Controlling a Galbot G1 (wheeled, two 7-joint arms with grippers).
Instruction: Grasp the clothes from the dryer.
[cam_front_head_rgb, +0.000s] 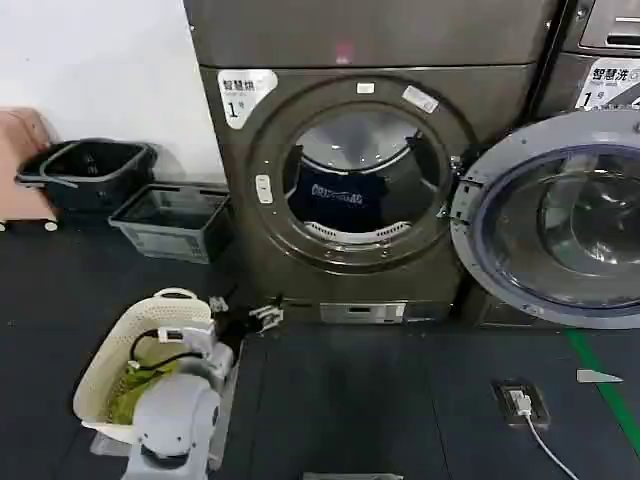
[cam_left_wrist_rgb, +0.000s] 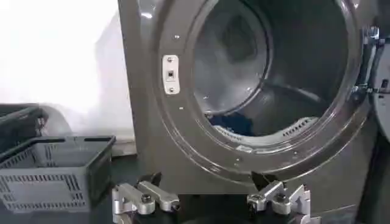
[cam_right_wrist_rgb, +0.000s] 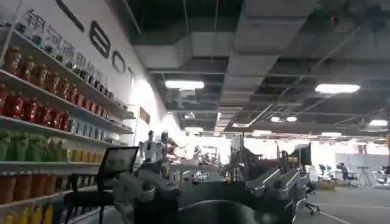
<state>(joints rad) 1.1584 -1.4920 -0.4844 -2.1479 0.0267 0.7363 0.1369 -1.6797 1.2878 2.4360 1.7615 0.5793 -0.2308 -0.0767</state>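
1. One pincer works in the head view: the left pincer (cam_front_head_rgb: 262, 316) hangs low before the dryer (cam_front_head_rgb: 355, 170), fingers apart, beside a cream basket (cam_front_head_rgb: 120, 360). The clothes (cam_front_head_rgb: 337, 197) lie inside the drum, and the glass door (cam_front_head_rgb: 555, 215) stands swung open to the right.
2. Left wrist view: the left pincer (cam_left_wrist_rgb: 210, 201) holds nothing, spread below the porthole rim; the clothes (cam_left_wrist_rgb: 234, 123) rest on the drum floor. A grey crate (cam_left_wrist_rgb: 52, 170) sits nearby.
3. Right wrist view: the right pincer (cam_right_wrist_rgb: 207, 192) points into a room, fingers apart, shelves of bottles (cam_right_wrist_rgb: 36, 91) alongside.

Left end effector (cam_front_head_rgb: 243, 322) low, extended forward, fingers (cam_left_wrist_rgb: 146, 198) spread; right end effector (cam_right_wrist_rgb: 210, 189) raised, open.
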